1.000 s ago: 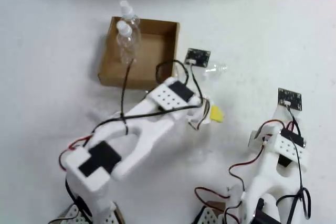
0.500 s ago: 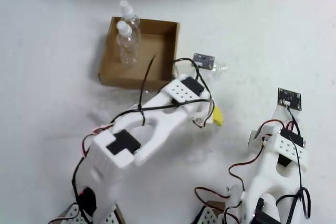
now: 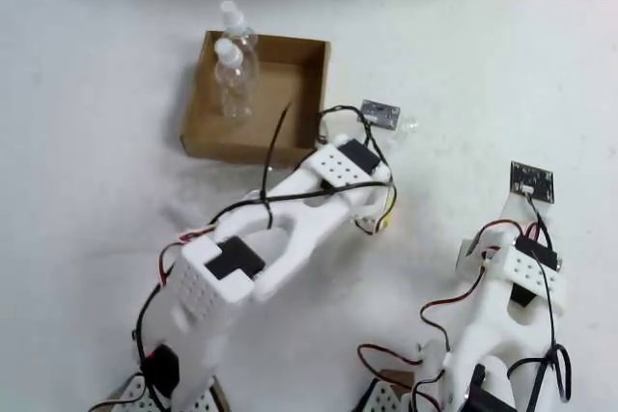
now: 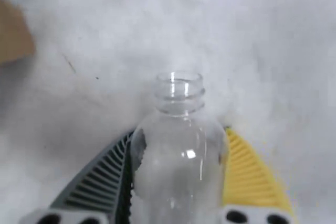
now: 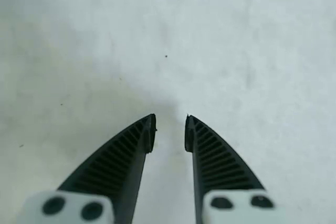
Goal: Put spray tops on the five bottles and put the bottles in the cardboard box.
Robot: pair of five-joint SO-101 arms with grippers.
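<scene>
Now, in the high view, the left arm [image 3: 290,219] is hanging just beside the cardboard box [image 3: 290,84], where two topped bottles [image 3: 235,84] are standing. In the left wrist view, the left gripper [image 4: 178,132] is clamping a topless bottle [image 4: 178,166] from both sides. In the right wrist view, the right gripper [image 5: 169,129] is hovering over the table [image 5: 236,35], its fingers slightly apart.

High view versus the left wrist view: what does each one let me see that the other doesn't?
The high view takes in the left arm, the right arm, the whole cardboard box and two bottles with spray tops standing in it. The left wrist view gets close to a clear bottle with an open neck and no spray top, between a dark finger and a yellow finger. Both share the white table. A brown patch in the wrist view is probably the box.
</scene>
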